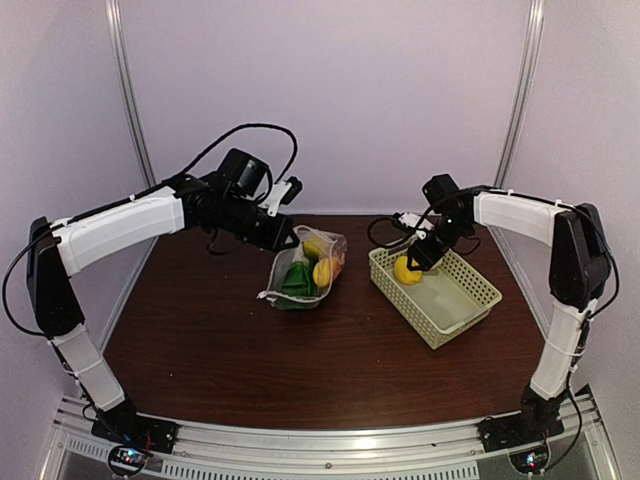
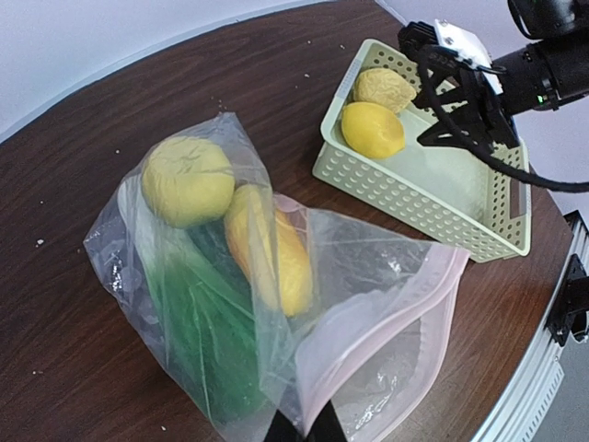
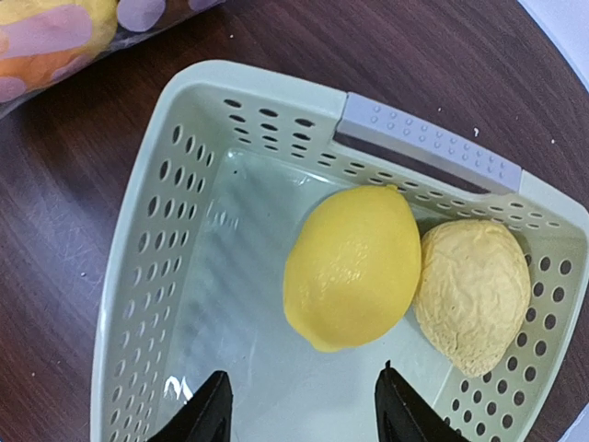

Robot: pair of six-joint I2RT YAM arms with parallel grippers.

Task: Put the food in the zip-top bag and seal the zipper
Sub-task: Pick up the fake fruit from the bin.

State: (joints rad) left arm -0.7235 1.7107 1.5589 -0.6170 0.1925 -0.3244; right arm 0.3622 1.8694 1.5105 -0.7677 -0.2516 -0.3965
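The clear zip-top bag (image 1: 305, 270) lies mid-table, its mouth held up. In the left wrist view the bag (image 2: 368, 267) holds a pale yellow round piece (image 2: 187, 180), a yellow-orange piece (image 2: 276, 249) and a green leafy vegetable (image 2: 202, 322). Its zipper strip (image 2: 405, 295) stands open. My left gripper (image 2: 302, 428) is shut on the bag's mouth edge. My right gripper (image 3: 304, 405) is open and empty, well above the basket floor, close to a yellow lemon (image 3: 354, 267) and a pale bumpy potato (image 3: 474, 295). The slider tab does not show clearly.
The pale green lattice basket (image 1: 470, 310) stands right of the bag; its rim (image 3: 138, 276) and grey handle (image 3: 428, 143) surround my right gripper (image 1: 420, 258). The dark brown table (image 1: 250, 360) ends at a metal rail at the near edge.
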